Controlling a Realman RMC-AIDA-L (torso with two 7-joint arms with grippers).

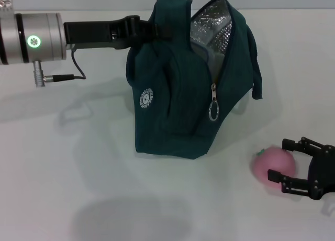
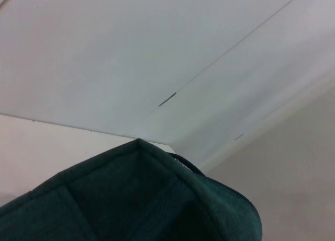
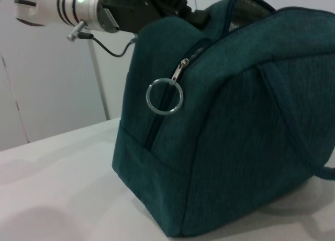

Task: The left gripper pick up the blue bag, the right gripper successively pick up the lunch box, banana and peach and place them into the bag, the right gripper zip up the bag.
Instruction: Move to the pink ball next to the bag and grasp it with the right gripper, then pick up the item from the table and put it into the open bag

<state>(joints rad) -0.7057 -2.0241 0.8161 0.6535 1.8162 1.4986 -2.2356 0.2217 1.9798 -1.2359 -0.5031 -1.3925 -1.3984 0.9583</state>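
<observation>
While my left gripper (image 1: 149,29) pinches the bag (image 1: 183,100) by its far-left top, mouth agape, my right gripper (image 1: 282,160) sits open around the peach (image 1: 272,163) at near right. I fear the round peach squirting sideways if I close off-centre.

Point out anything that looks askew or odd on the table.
The blue bag leans, pulled up at one top corner by the left gripper, its zip part open. The peach sits between the right gripper's open fingers.
</observation>
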